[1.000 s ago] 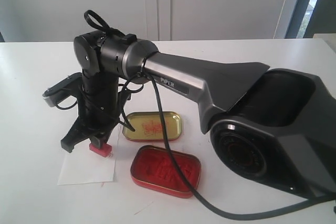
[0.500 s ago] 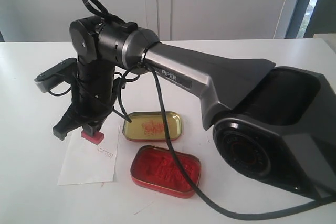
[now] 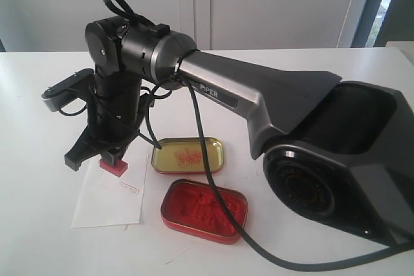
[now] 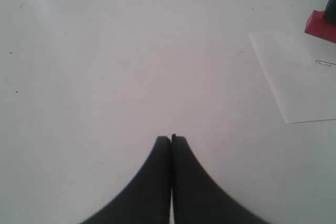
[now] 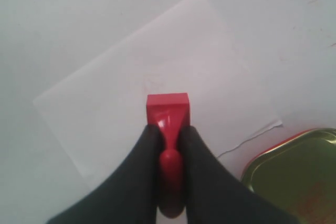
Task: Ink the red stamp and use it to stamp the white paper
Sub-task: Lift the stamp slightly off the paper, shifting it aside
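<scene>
- The right gripper (image 5: 169,129), with two black fingers pointing down, is seen closed narrowly on the short knob handle of a small red plastic stamp (image 5: 167,109) with a rectangular block base.
- The stamp is held over the far edge of a small rectangular sheet of thin white paper (image 3: 107,201). In the exterior view it appears to be just clear of the sheet.
- A small red outlined imprint (image 3: 130,189) is seen on the paper, near the stamp.
- Just beside the paper, a gold-lined rectangular tin lid (image 3: 187,155) and a rectangular red tin of ink paste (image 3: 204,210) are laid on the white tabletop (image 3: 39,224).
- The left gripper (image 4: 171,139) is shown with its black jaws pressed together and nothing held, over bare table apart from the paper.
- Inking and pressing are judged to be done, since a print is visible. The next move is judged to be carrying the stamp away and setting it down. For that, the fresh print must not be smeared and the light sheet must not be dragged.
</scene>
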Robot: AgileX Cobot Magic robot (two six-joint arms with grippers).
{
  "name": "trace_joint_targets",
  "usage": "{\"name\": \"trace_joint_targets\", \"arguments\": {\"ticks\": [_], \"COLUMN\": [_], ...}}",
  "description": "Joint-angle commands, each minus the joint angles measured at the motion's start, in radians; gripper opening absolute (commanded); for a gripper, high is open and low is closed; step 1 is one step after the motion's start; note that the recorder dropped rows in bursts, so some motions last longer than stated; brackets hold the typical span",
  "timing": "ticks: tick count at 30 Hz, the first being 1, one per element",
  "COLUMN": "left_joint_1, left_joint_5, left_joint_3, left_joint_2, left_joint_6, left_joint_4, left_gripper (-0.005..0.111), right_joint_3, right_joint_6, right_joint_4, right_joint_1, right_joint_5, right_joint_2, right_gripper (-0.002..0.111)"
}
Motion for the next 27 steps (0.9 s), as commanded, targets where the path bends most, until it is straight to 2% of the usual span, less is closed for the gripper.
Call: {"name": "trace_joint_targets", "arguments": {"ticks": [1,27], "left_joint_1": [0.002,0.002], "left_joint_5": [0.009,0.009], "left_joint_3": [0.008,0.008], "left_joint_2": [-0.005,-0.005], "left_joint_6": [-0.004,-0.004], "left_joint_4": [-0.002,-0.002], "left_gripper": [0.0,0.0], "right_joint_3": [-0.005,-0.005], "right_joint_6": [0.004,0.004], "right_joint_4": [-0.002,-0.006], "right_joint_1": [-0.002,-0.002], "right_joint_5": [0.001,0.001], "right_joint_2": [-0.013,-0.034], "right_gripper": [0.0,0.0]}}
